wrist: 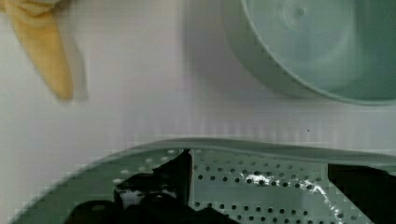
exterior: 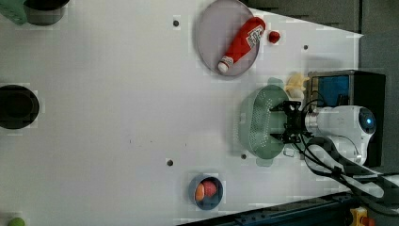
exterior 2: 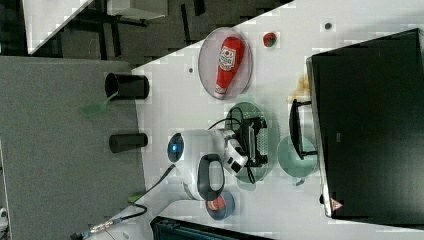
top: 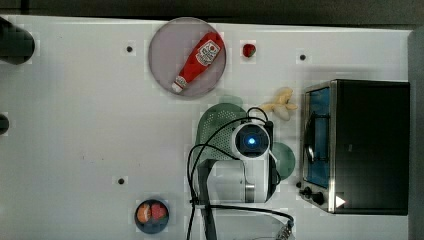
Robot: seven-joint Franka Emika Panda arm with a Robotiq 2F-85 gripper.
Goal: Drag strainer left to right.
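So the gripper (exterior: 283,124) sits spread wide open inside the strainer (exterior: 259,123), grasping nothing, with the mug (top: 284,160) just beside it on the table (top: 75,125).

The strainer (exterior: 261,123) looks like pale mint-green plastic, smooth with a slight sheen, its wall pierced by many small holes. The mug (wrist: 322,44) at its 3 o'clock in the top view is the same kind of smooth, softly glossy plastic. The table (top: 80,125) is white and matt. The ketchup bottle (top: 199,61) is glossy red plastic on a matt grey plate (top: 165,50). The oven (top: 367,145) has a dark matt casing with bright metal trim. The arm's shell (exterior: 339,123) is glossy white.
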